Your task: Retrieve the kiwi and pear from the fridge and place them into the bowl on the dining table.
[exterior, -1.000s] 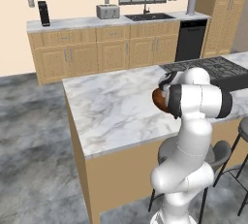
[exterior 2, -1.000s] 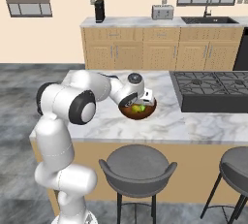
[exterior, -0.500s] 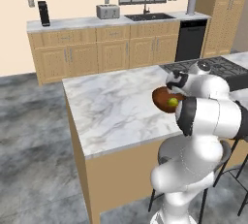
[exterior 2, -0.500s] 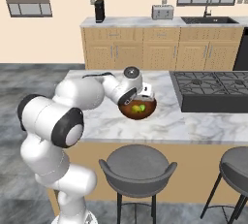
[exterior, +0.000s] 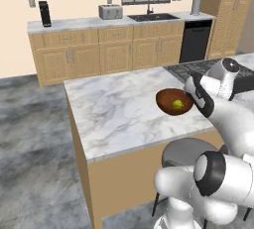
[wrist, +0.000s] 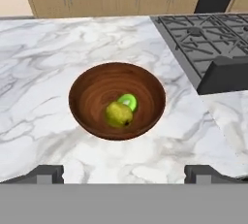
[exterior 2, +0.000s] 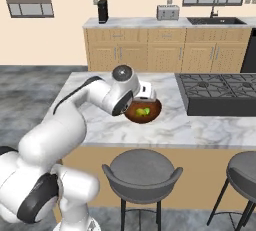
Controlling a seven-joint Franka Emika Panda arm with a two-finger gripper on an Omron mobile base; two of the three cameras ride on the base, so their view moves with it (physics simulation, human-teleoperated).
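Fruit looks delivered: yellow-green pear and green kiwi, at its one o'clock, lie in round reddish-brown wooden bowl on marble worktop; gripper wide, empty

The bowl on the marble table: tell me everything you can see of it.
The bowl is round and shallow, reddish-brown with a wood-like grain of darker rings inside. It stands upright on the white-grey marble dining table, near the edge with the stools and just left of the black cooktop in the hand view, apart from it. Inside lie a yellow-green pear and, touching it from behind, a bright green kiwi. The open gripper hangs above the near rim, not touching it.
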